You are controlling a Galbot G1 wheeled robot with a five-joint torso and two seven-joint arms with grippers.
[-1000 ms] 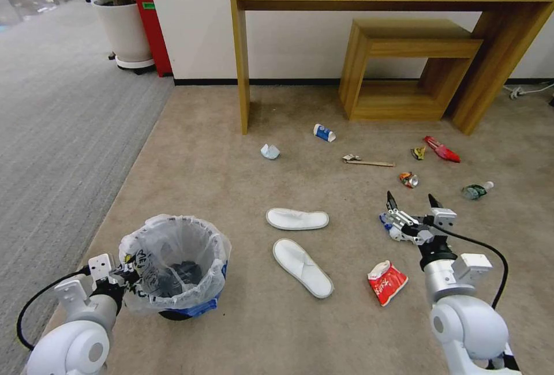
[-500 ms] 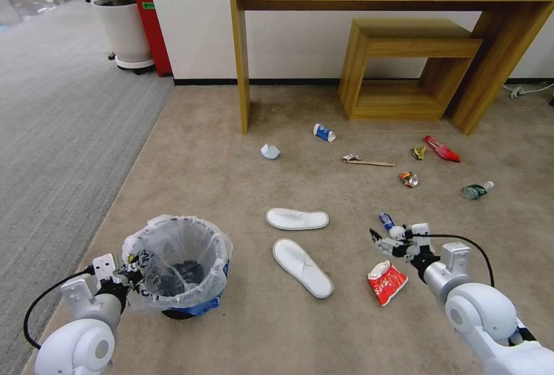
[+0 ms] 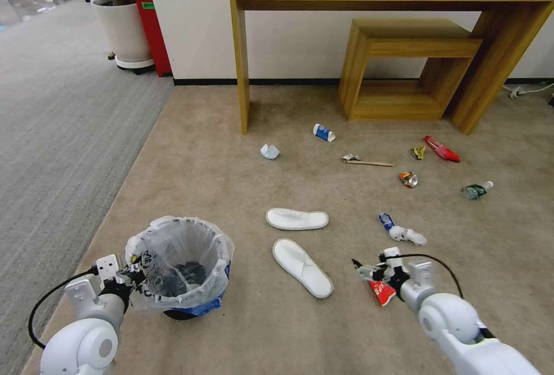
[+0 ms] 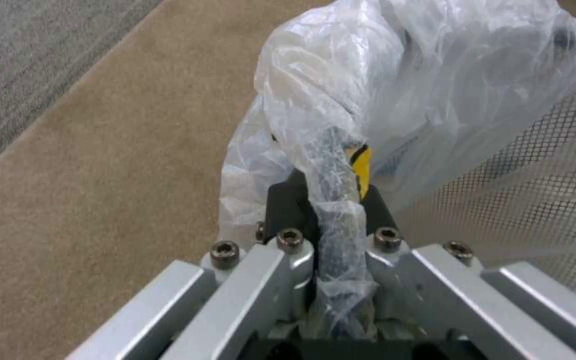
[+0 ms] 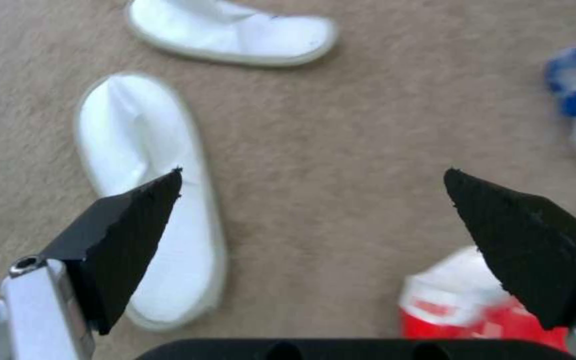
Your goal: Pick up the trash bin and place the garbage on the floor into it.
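The left gripper (image 3: 131, 274) clamps the bag-lined rim of the one round black trash bin (image 3: 180, 263) at near left. The right gripper (image 3: 367, 272), spread wide and empty, hovers beside one red-white carton (image 3: 381, 292); two white slippers (image 3: 302, 267) lie on the beige carpet floor (image 3: 208, 167).

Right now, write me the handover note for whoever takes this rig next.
Left hand: shut on the trash bin, pinching its bag-lined rim; the bin sits low at the robot's front left.
Right hand: open and empty, low over the floor between the nearer slipper and the red-white carton.
Done: bin is gripped. It already holds something dark.
Left: all litter is on the carpet, namely both slippers, the other slipper included, the carton, blue-white cup, crumpled paper, wooden stick, crushed can, wrappers and plastic bottle.
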